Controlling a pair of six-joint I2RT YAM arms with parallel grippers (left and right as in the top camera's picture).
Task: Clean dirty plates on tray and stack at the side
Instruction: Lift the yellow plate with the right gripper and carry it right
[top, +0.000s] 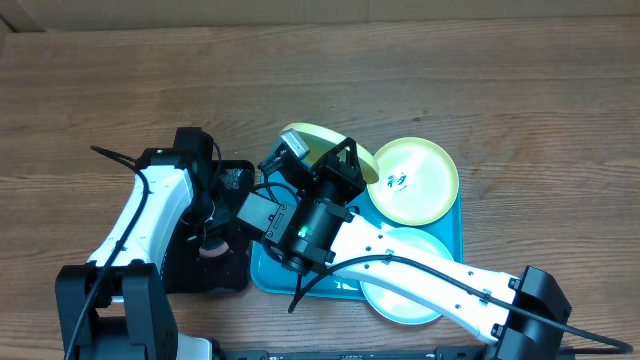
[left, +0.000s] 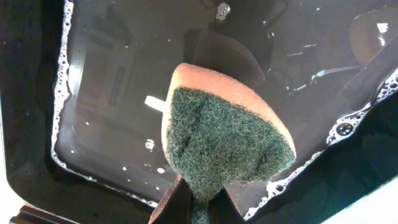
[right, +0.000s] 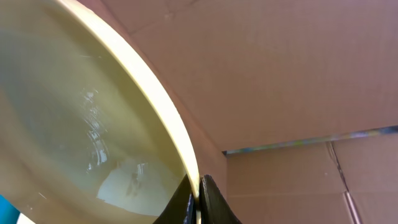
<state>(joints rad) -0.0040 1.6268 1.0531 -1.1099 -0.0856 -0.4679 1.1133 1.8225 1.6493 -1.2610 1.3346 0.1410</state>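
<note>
While the overhead view shows the left arm (top: 150, 215) bent over the black tray (top: 225, 285) and the right arm (top: 420, 265) reaching across the blue tray (top: 457, 228), their wrists sit close together. A careless swing could knock one into the other. The lifted plate (top: 305, 140), yellow-green, is tilted above the blue tray's far left corner. A second green plate (top: 412, 180) lies at the far right corner, partly over the rim. A light blue plate (top: 400, 295) lies at the near end, under the arm. A dropped plate would likely land on these or on the surface (top: 320, 60).

From the left wrist, the left tool (left: 199, 202) is clenched on the pinched-up middle of a sponge (left: 227, 140), green scrubbing face showing, over the soapy water (left: 124, 74). With so little of it held, I judge that hard rubbing could fold the sponge or pull it free, and it may drip on the way.

From the right wrist, the right tool (right: 199, 198) pinches only the thin rim of the lifted plate. Pushing with the sponge far from that pinch could twist the plate out of the grip.
</note>
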